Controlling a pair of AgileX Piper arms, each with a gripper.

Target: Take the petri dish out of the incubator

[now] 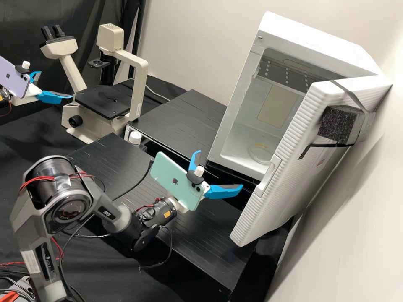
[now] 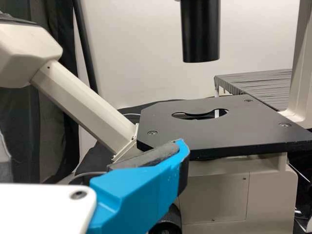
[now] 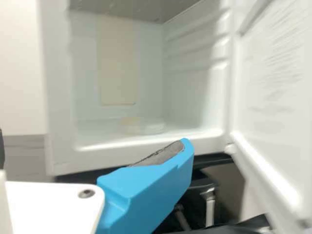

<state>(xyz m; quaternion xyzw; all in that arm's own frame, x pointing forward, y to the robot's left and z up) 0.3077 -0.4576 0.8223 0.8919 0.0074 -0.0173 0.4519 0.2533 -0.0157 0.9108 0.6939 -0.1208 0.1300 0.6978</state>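
Bench: black slatted tops and dark cloth, with a plain pale wall behind and a dark curtain on the microscope side
Incubator: white box, door swung open, chunk of black foam strapped to it
Petri dish: clear round one, sitting flat inside on the incubator floor
Right gripper: out in front of the incubator opening, blue fingers spread pretty wide, nothing in them
Left gripper: near the microscope, also well apart and empty
Microscope: cream frame, flat black stage with a cutout
Phones: green one on the right arm, purple one on the left
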